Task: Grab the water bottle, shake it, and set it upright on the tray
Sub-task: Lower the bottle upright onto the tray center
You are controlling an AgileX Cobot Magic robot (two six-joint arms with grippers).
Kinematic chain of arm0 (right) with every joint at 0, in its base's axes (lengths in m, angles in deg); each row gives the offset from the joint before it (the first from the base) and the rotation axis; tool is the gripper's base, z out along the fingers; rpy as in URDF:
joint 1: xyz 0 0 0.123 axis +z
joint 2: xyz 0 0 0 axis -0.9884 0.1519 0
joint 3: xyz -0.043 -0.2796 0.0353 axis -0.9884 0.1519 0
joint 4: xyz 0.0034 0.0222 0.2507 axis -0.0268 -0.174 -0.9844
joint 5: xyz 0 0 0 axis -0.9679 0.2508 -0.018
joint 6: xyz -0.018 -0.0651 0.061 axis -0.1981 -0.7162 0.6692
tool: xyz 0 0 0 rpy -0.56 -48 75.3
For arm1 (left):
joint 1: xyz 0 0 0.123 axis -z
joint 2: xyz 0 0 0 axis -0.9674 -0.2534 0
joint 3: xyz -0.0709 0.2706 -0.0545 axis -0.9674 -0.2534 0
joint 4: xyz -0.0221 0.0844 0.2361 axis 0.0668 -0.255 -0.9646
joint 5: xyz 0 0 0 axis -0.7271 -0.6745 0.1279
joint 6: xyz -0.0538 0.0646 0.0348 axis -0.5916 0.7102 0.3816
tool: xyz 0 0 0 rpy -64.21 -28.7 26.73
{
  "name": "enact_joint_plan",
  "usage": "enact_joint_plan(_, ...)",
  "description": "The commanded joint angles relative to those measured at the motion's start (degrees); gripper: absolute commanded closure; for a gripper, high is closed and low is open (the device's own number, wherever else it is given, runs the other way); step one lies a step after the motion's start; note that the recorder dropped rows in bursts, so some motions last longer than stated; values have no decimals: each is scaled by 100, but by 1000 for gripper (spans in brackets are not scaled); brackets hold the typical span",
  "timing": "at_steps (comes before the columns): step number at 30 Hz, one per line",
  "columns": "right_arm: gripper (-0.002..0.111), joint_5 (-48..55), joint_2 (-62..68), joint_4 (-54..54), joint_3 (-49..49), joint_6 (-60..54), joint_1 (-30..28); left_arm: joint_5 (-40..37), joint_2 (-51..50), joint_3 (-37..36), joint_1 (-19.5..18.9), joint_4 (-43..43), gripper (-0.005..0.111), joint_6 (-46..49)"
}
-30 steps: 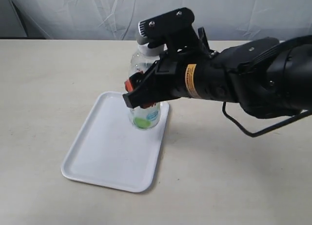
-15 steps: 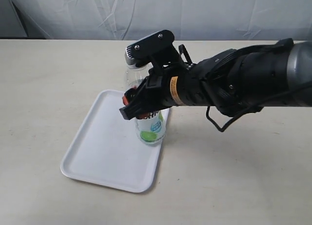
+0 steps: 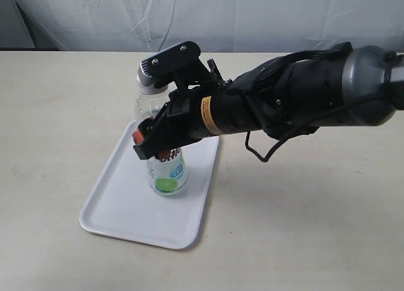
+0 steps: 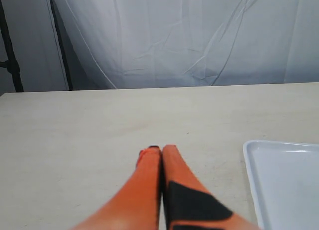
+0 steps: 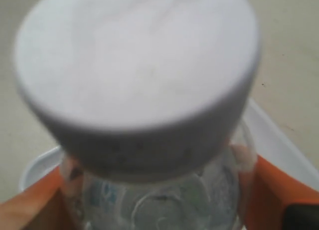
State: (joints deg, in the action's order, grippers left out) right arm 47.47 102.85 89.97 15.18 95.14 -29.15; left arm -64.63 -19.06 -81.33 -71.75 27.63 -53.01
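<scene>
The water bottle (image 3: 166,171), clear with a white cap and a green circle on its label, stands upright over the middle of the white tray (image 3: 123,206); whether its base touches cannot be told. My right gripper (image 3: 156,142) is shut on the bottle's body, orange fingers on either side. In the right wrist view the white cap (image 5: 137,75) fills the picture, with the orange fingers (image 5: 266,192) at the bottle's sides. In the left wrist view my left gripper (image 4: 160,149) is shut and empty over bare table, with the tray's corner (image 4: 279,180) beside it.
The right arm's black forearm (image 3: 297,108) stretches across the beige table (image 3: 303,228) from the right. A white wrinkled curtain (image 3: 202,16) hangs behind the table's far edge. A dark stand pole (image 4: 9,50) shows in the left wrist view.
My right gripper has carried the bottle leftward and down, from the tray's far right edge toward its middle. The left gripper has no earlier frame.
</scene>
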Motion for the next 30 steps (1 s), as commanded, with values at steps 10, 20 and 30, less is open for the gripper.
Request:
enact_joint_plan(10, 81, -812, 323, 19, 35, -691, -1, 32, 24, -14, -3, -18, 106, -22)
enact_joint_plan(20, 4, -762, 323, 26, 35, -694, -1, 32, 24, -14, -3, -18, 106, -22)
enact_joint_plan(30, 4, -13, -148, 14, 35, -694, -1, 32, 24, -14, -3, -18, 106, -22)
